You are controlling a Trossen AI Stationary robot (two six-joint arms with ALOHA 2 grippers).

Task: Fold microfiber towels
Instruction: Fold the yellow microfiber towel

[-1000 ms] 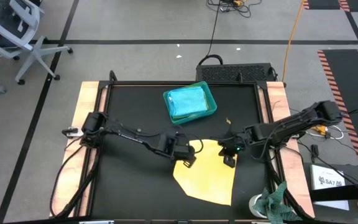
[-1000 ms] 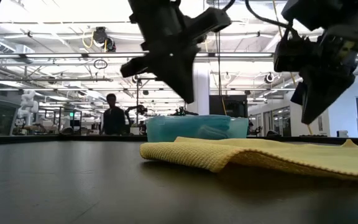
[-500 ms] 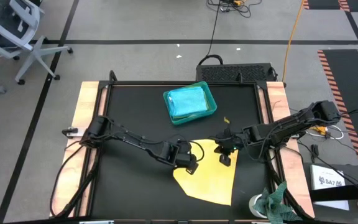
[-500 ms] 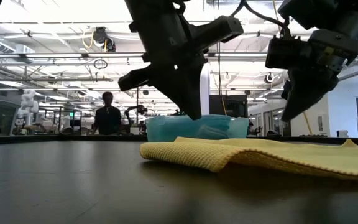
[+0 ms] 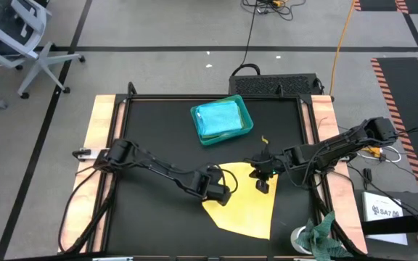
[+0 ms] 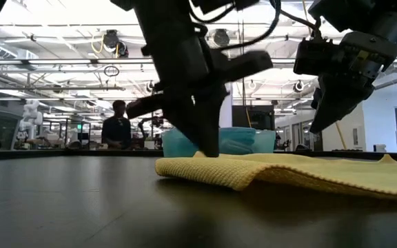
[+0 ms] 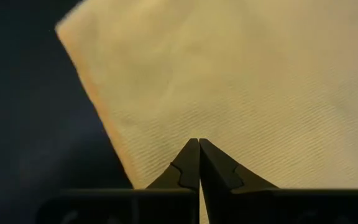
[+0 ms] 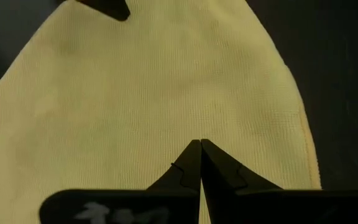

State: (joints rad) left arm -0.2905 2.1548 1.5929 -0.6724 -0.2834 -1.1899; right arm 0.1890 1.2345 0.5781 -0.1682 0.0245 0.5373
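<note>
Cloth work now: the soft yellow microfiber towel [image 5: 242, 203] lies flat on the black table [image 5: 151, 145], your left gripper [image 5: 226, 194] comes down just above it with fingers pinched together, the right gripper [image 5: 261, 185] hovers clenched and empty, so smooth slowly, without bunching.

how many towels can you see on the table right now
2 visible: a yellow towel spread at the table's front under both grippers, and a turquoise towel folded in the teal tray. More may lie hidden beneath it.

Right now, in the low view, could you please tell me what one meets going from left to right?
Person in the background → left claw just above the yellow towel → teal tray behind → right claw, raised.
</note>
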